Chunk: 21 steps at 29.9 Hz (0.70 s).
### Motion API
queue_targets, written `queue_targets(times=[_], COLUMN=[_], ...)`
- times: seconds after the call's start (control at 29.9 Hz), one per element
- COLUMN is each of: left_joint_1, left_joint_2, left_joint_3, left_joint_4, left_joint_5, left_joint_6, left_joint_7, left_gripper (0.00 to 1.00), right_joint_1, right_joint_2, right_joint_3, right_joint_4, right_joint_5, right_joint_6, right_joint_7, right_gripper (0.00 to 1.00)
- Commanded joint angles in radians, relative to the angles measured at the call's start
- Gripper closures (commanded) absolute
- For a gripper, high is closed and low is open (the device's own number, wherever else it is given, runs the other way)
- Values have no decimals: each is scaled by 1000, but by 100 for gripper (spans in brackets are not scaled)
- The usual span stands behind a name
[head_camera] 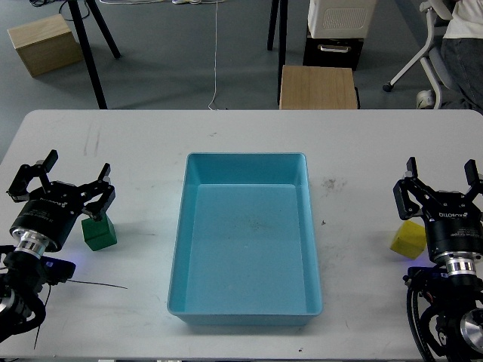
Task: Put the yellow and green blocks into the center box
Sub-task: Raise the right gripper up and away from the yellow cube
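green block (99,233): dark green, near the left side
yellow block (407,239): bright yellow, near the right side
center box (245,311): light blue all over, in the middle
counter (136,151): pale grey-white with a few small dark marks
left hand (60,185): black
right hand (441,185): black, with small white letters
wooden boxes (317,87): tan, far away on the grey floor (166,60)

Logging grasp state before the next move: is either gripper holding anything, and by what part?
Nothing is held. The left gripper is open beside the small dark green cube; the right gripper is open beside the small yellow cube.
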Motion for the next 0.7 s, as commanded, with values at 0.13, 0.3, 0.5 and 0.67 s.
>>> queue_targets(times=[0.13,0.3,0.5,0.67], left_joint_1=[0,0,0,2], left_joint_2=[2,2,3,2], left_joint_3=[2,2,2,2], left_joint_4=[2,2,3,6], left_joint_5=[1,3,3,3], left_joint_6=[0,0,0,0], left_joint_7=[0,0,0,0], left_gripper=[0,0,0,0], right_joint_1=[1,3,21,65], right_joint_2=[0,0,0,-60], right_joint_3=[11,11,18,77], right_joint_4=[-4,-4,-6,-10], right_joint_5=[-5,-10,-42,-354], right_joint_6=[3,5,41,43], right_joint_7=[6,6,4,4], right_gripper=[1,1,1,1])
